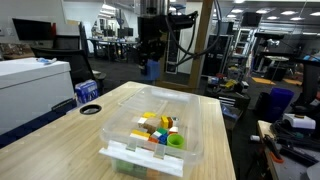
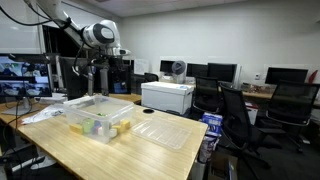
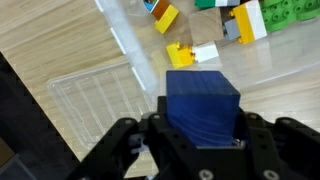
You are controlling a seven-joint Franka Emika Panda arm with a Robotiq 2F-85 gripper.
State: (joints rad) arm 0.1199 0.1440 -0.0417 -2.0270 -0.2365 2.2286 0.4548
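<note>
Gripper: my gripper [image 3: 203, 122] is clamped on the blue block [image 3: 203, 95], jaws about half closed around it.
Block: held in the air above the wooden table [image 1: 60, 135], near the bin [image 1: 118, 132] but not in it.
Bin: clear, on the table, with yellow, green and red pieces [image 1: 160, 128] inside.
Lid: the lid [image 2: 165, 132] lies flat just beside the bin.

A clear plastic bin [image 2: 95, 112] sits on the wooden table [image 1: 60, 140] — colourful toy blocks [image 1: 160, 128] lie inside. A clear lid [image 2: 170, 132] lies flat just beside it; a white box [image 2: 167, 96] and black office chairs [image 2: 235, 115] stand beyond.
</note>
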